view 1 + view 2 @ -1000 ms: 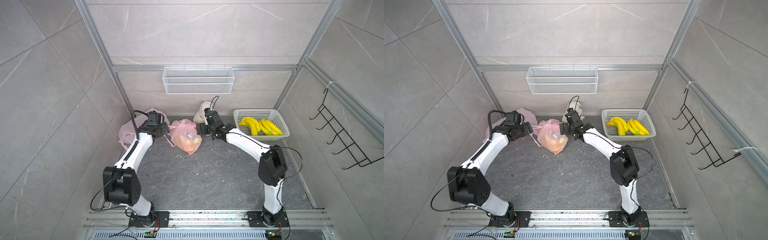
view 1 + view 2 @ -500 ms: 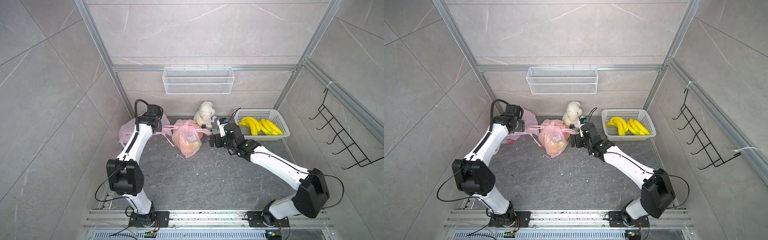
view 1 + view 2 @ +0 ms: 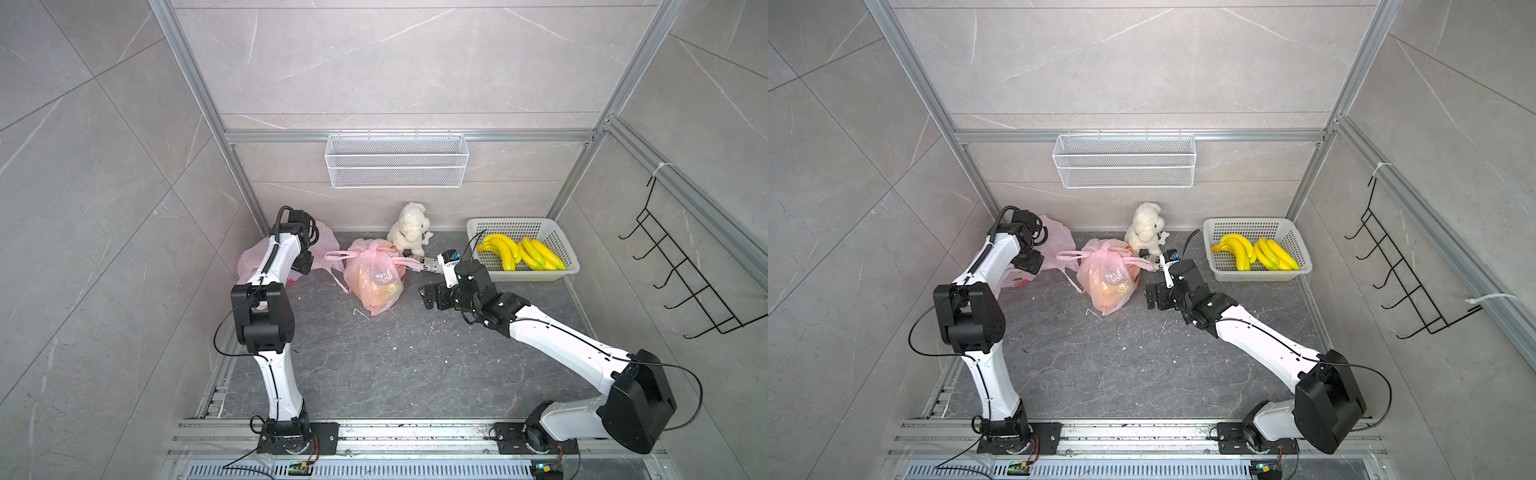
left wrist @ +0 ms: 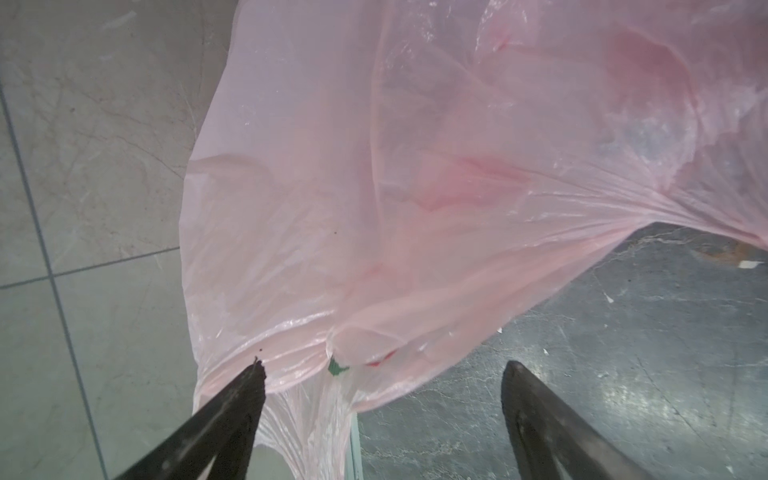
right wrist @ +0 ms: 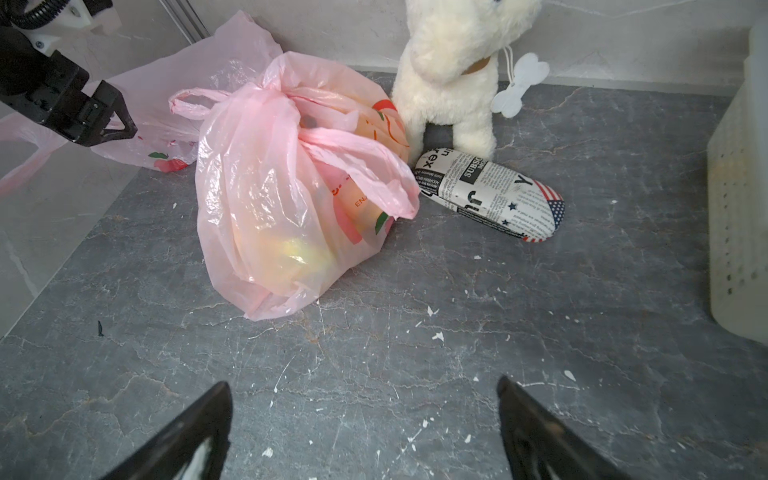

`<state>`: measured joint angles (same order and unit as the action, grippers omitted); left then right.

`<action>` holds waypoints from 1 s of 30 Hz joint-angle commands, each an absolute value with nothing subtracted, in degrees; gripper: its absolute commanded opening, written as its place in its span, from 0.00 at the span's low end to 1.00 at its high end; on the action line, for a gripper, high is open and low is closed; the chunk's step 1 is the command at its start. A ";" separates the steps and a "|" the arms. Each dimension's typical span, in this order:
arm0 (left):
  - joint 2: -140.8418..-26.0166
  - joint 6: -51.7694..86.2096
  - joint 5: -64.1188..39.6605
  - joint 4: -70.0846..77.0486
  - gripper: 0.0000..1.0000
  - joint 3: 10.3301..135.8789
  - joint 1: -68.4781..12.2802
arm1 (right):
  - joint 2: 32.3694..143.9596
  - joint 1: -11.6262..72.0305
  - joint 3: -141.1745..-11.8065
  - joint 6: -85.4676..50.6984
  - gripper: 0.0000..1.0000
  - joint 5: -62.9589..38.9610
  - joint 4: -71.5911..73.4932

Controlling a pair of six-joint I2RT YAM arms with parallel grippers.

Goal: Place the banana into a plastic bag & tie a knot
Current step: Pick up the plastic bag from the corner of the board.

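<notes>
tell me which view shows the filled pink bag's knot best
The right wrist view: the knot on the filled pink bag is close and unobstructed. Both top views show it small. The left wrist view shows only loose pink plastic.

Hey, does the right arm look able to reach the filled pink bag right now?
Probably yes: the right gripper is open and faces the filled pink bag, with nothing standing between them.
</notes>
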<state>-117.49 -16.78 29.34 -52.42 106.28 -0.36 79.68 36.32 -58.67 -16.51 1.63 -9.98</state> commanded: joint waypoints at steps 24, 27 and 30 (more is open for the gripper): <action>-100.09 13.32 25.16 -58.17 0.00 109.98 1.58 | 69.58 36.56 -53.90 -17.84 1.00 3.19 -14.43; -89.45 19.40 22.02 -58.39 0.00 102.62 0.06 | 69.02 36.56 -52.52 -18.71 1.00 4.37 -15.78; -79.57 22.99 17.63 -58.42 0.00 95.67 -4.45 | 67.88 36.56 -50.33 -19.96 1.00 4.75 -16.08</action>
<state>-86.02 14.81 22.68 -56.93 100.57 -0.78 69.60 36.32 -52.69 -17.85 3.07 -13.45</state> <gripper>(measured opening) 0.056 0.997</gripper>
